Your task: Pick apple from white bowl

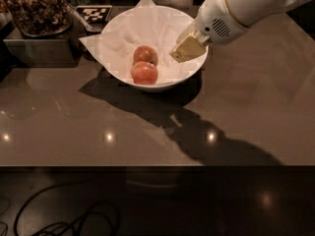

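A large white bowl (123, 80) lined with crinkled white paper stands on the brown counter at the upper middle. Two reddish-orange apples lie in it: one nearer the front (144, 74) and one just behind it (146, 54), touching. My gripper (186, 49) comes in from the upper right on a white arm. Its pale yellowish tip hangs over the bowl's right side, to the right of the apples and apart from them. It holds nothing that I can see.
A dark tray of brown nuggets (35, 6) sits on a grey box (39, 50) at the upper left. A black-and-white marker card (94, 14) lies to the left of the bowl's back part. The counter's front edge (147, 166) runs across the lower middle, with cables on the floor below.
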Available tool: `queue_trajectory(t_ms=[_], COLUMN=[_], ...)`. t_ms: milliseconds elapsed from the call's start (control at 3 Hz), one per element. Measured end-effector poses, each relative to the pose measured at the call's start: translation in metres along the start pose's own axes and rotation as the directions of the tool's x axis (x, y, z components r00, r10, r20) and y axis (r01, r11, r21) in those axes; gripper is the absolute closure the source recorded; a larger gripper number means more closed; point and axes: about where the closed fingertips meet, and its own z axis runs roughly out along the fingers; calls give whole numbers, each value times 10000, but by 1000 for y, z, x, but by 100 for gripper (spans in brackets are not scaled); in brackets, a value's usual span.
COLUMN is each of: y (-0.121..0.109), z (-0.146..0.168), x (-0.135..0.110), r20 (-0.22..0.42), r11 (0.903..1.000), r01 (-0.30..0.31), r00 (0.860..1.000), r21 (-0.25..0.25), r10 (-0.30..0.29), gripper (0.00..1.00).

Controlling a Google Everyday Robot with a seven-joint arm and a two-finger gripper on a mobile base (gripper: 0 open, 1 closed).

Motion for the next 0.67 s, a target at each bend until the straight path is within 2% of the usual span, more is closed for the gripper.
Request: queue_trajectory(t_ms=[333,667], y=[11,21], z=[23,47], x=[-17,-33], r20=[204,370], r11=[9970,9909], r01=[760,1343], r00=[9969,9902], r21=[170,31], r10=[-763,-1344], gripper=[55,39])
